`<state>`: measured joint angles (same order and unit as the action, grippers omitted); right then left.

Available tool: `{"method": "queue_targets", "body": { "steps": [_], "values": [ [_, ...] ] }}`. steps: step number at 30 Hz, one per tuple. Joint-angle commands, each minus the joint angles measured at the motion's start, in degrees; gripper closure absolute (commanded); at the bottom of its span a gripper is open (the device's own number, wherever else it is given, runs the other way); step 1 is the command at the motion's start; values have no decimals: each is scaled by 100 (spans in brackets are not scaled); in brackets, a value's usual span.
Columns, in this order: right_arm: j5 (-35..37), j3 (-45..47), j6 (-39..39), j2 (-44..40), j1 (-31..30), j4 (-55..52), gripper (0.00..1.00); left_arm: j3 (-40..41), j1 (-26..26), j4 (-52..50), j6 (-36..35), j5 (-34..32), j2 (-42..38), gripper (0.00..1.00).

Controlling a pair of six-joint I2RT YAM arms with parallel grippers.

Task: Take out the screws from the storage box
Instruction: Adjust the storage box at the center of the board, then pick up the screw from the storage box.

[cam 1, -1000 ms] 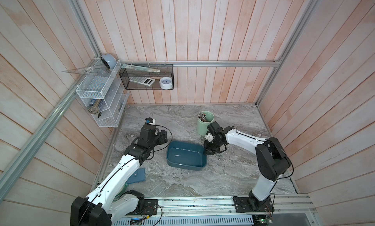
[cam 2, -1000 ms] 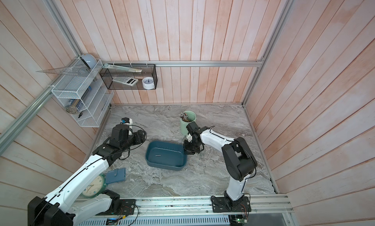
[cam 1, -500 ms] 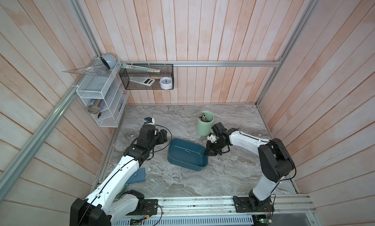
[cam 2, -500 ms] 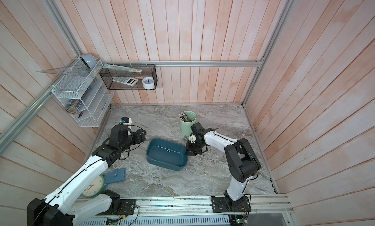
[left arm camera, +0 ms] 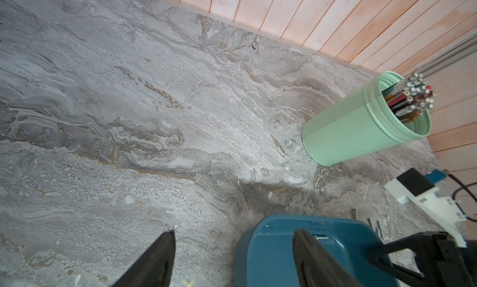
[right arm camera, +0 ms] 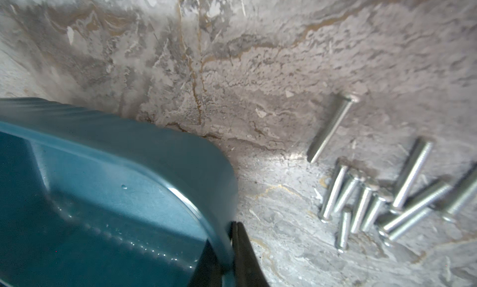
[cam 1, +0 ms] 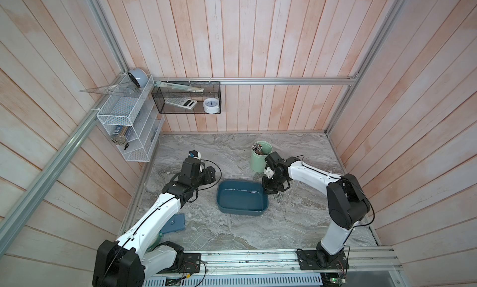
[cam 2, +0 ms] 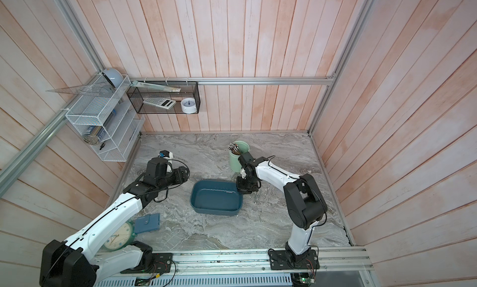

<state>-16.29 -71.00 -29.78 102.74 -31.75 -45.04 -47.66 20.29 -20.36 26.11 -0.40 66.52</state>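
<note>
Storage box (cam 1: 240,213) has slid slightly toward the right arm and sits flatter than a second ago. The emptying step looks nearly done.
The table (cam 1: 232,154) carries the dark teal box with its flared rim. The right hand (right arm camera: 222,244) is clamped on its corner rim. The left hand (left arm camera: 233,231) is open and empty near the opposite end. The silver screws (right arm camera: 374,203) are heaped on the table just beside that corner. One screw (left arm camera: 320,237) seems left inside, so the next move is probably to tip again or pick it out.

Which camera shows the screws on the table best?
The right wrist view: the screws lie large and close beside the storage box. In both top views they are a tiny cluster; the left wrist view catches only a few.
</note>
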Motion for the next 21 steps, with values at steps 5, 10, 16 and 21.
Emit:
{"method": "queue_targets", "body": {
  "steps": [5,10,16,21],
  "values": [
    [328,-222,104,264,-38,-225,87,-156,-26,-109,-26,182,133,23],
    [411,-230,79,239,-51,-207,77,-156,-26,-100,-15,203,153,23],
    [476,-212,58,148,-51,-172,68,-156,-26,-115,-18,208,176,23],
    [737,-151,77,-206,-51,-198,66,-156,-29,-129,-9,229,182,23]
  ]
}}
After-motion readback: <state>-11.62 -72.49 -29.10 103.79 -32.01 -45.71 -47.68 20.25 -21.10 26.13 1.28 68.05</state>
